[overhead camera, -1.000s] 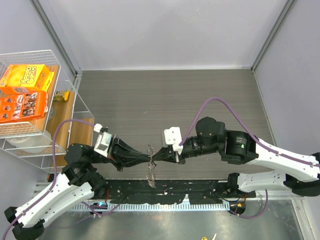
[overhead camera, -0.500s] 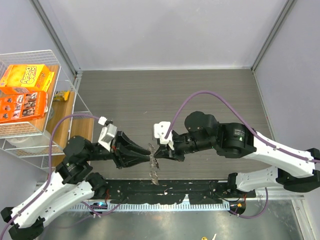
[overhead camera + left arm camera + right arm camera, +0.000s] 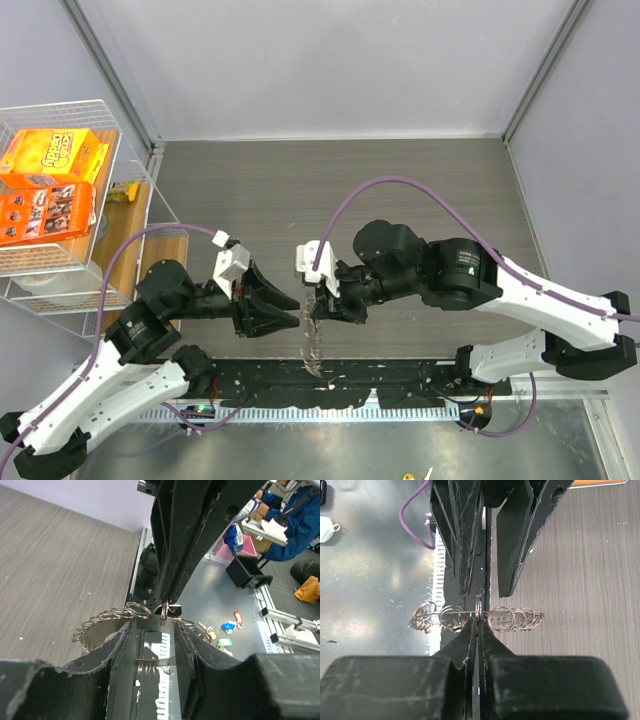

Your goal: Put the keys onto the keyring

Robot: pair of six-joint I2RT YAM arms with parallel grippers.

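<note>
The keyring [image 3: 313, 345] is a thin wire ring strung with many small silvery loops. It hangs between the two grippers above the table's near edge. My left gripper [image 3: 293, 315] is open, its fingers [image 3: 117, 645] spread, with the ring [image 3: 110, 616] lying across their tips. My right gripper [image 3: 316, 305] meets it from the right. It is shut [image 3: 478, 622] on one small silvery loop [image 3: 478, 609] on the ring's wire [image 3: 515, 617]. No key with a black head shows clearly.
A wire rack [image 3: 120, 150] with orange cereal boxes [image 3: 50, 185] stands at the left edge. A black rail [image 3: 330, 380] runs along the near edge under the grippers. Coloured key tags [image 3: 229, 627] lie on the grey metal tabletop beside the black rail.
My left gripper has opened from shut. Both grippers and the keyring have stayed in about the same place, tip to tip.
</note>
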